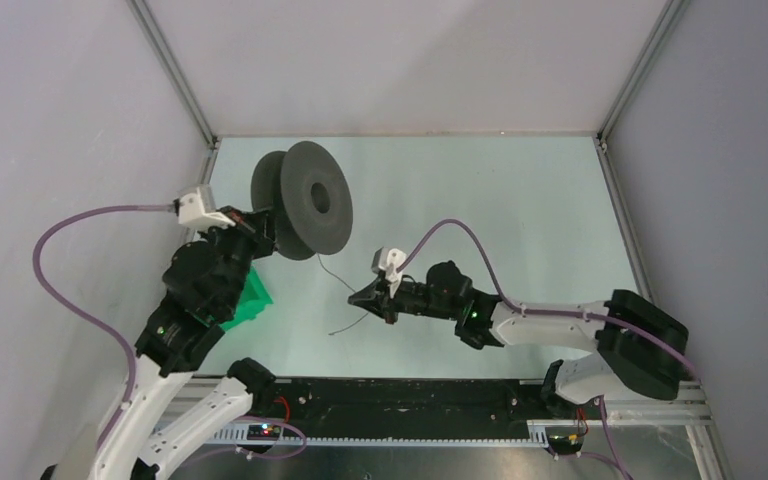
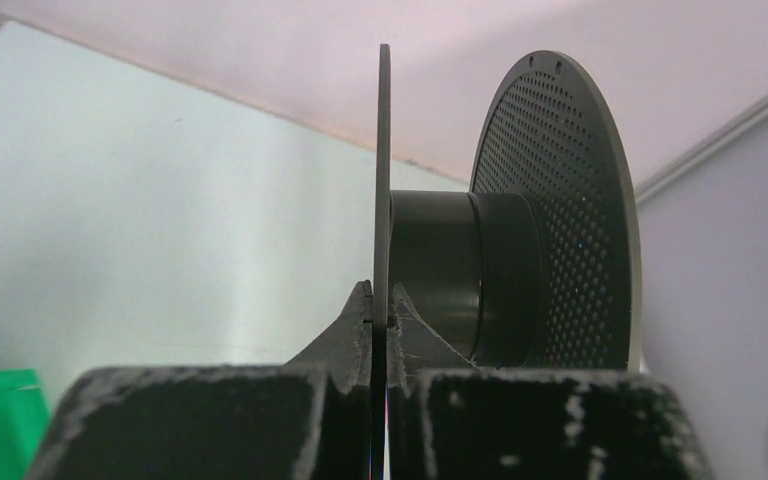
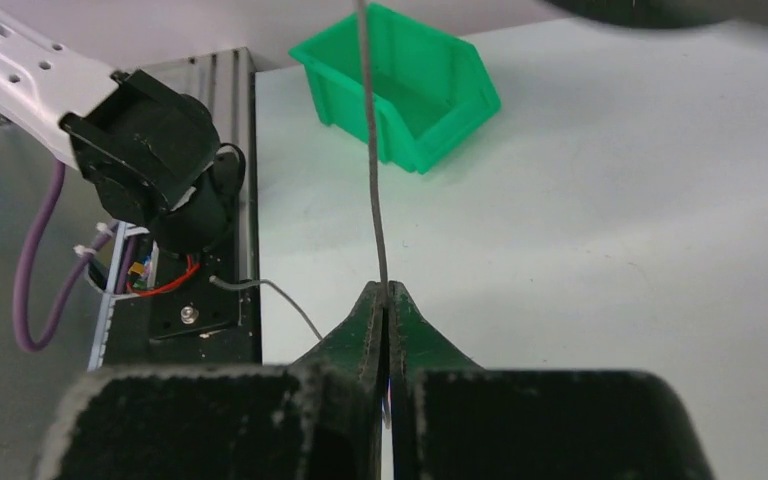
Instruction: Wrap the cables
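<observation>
From above, the dark grey spool [image 1: 305,200] stands on edge, lifted off the pale table [image 1: 500,200]. The left end effector [image 1: 260,226] is clamped on the spool's nearer rim. A thread-thin black wire [image 1: 335,272] drops from the spool's underside and curls down to the right end effector [image 1: 368,296], which lies below and right of the spool. A loose tail of the wire trails on past it across the table. A green plastic bin [image 1: 252,298] sits below the spool, partly under the left arm.

In the left wrist view, the rough black fingertips are clenched on a thin, flat flange [image 2: 383,180] seen edge-on. Beyond it are a smooth, cylindrical hub [image 2: 460,275] and a second round disc [image 2: 560,200] covered in fine perforations. No wire can be made out on the hub.

In the right wrist view, the fingertips are pressed together, grasping the wire between them. The wire rises nearly straight from the pinch toward the spool, out of the top of the frame. A thinner grey stretch curves away to the left of the tips.
</observation>
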Tool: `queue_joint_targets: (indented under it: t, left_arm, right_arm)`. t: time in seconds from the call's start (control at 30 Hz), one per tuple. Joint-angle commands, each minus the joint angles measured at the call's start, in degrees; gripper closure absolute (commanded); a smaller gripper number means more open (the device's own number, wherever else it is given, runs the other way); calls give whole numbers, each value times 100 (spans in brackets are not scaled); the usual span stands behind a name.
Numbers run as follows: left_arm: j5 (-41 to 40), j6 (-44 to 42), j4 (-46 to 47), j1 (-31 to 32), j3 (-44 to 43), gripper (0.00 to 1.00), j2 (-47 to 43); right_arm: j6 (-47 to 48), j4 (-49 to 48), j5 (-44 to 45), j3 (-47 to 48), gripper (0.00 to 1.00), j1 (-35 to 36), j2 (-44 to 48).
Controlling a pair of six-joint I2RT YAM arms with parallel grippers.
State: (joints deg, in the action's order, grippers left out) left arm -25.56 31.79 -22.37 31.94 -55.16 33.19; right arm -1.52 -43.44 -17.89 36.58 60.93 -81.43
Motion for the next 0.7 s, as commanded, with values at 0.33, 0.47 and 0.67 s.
queue_joint_targets:
  t: [0.33, 0.47, 0.67]
  left_arm:
    - [-730, -2577, -78, 909, 539, 100, 479]
    - [34, -2934, -412, 958, 666, 100, 413]
    - [926, -3333, -969, 951, 544, 100, 408]
  right_arm:
    - [1489, 4595, 1279, 2770, 100, 257, 538]
    - [1492, 4927, 942, 3261, 100, -191, 468]
    - [1625, 5231, 520, 3527, 100, -930, 263]
